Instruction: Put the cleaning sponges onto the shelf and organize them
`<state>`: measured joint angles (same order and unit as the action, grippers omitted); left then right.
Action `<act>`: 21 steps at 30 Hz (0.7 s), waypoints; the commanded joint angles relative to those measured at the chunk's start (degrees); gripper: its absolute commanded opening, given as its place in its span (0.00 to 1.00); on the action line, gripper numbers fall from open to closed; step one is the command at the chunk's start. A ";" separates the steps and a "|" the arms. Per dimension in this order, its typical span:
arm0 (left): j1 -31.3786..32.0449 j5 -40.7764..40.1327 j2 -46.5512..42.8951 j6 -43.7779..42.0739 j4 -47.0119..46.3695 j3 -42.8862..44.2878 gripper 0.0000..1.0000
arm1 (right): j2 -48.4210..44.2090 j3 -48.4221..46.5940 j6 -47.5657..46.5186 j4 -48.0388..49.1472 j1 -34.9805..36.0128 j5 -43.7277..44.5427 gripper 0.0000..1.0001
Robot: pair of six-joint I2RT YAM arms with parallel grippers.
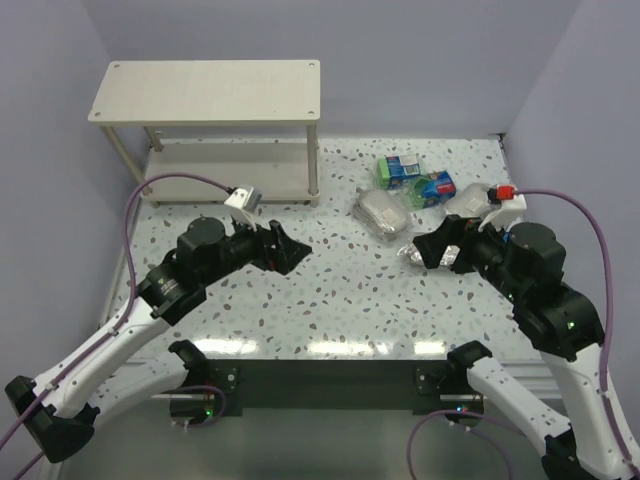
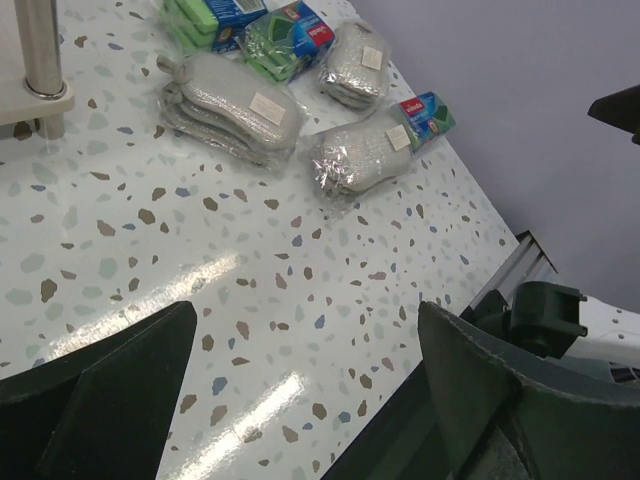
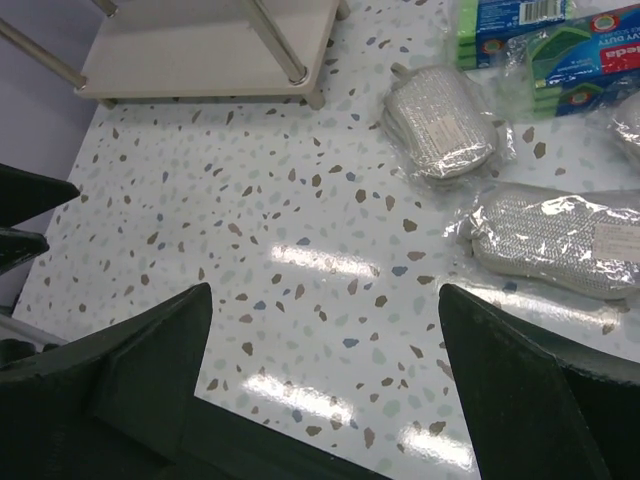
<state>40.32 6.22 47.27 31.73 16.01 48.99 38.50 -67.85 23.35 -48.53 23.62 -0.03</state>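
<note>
With the left gripper [image 1: 285,248] and right gripper [image 1: 430,250] both spread wide and empty, the cleaning sponges [image 1: 385,212] lie crowded just ahead of the right one, so closing there may pinch two slippery packs.

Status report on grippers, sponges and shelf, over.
Left gripper, right gripper open, empty. Sponge packs all clustered on table right of shelf. Shelf bare; nothing between.
</note>
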 commanded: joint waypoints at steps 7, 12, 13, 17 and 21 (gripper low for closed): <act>0.12 2.48 -0.86 -2.72 0.16 3.48 1.00 | 12.54 1.85 1.60 -2.09 -0.06 13.10 0.99; 0.20 2.75 -1.74 -1.23 2.09 1.02 1.00 | 27.66 2.38 2.49 3.78 -0.85 20.07 0.94; 0.12 2.66 -1.83 -1.58 2.79 0.50 1.00 | 31.94 2.03 2.49 5.02 -1.20 19.98 0.80; 0.20 -3.29 -1.65 -3.25 8.06 -0.30 1.00 | 40.24 -2.45 3.10 8.97 -6.28 20.51 0.00; 0.03 -7.78 -1.91 -0.97 8.95 -2.49 1.00 | 46.39 -4.65 3.80 9.07 -10.25 24.27 0.00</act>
<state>40.32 3.31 45.84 30.39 22.13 47.92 83.53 -67.90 25.87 -42.68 15.79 18.46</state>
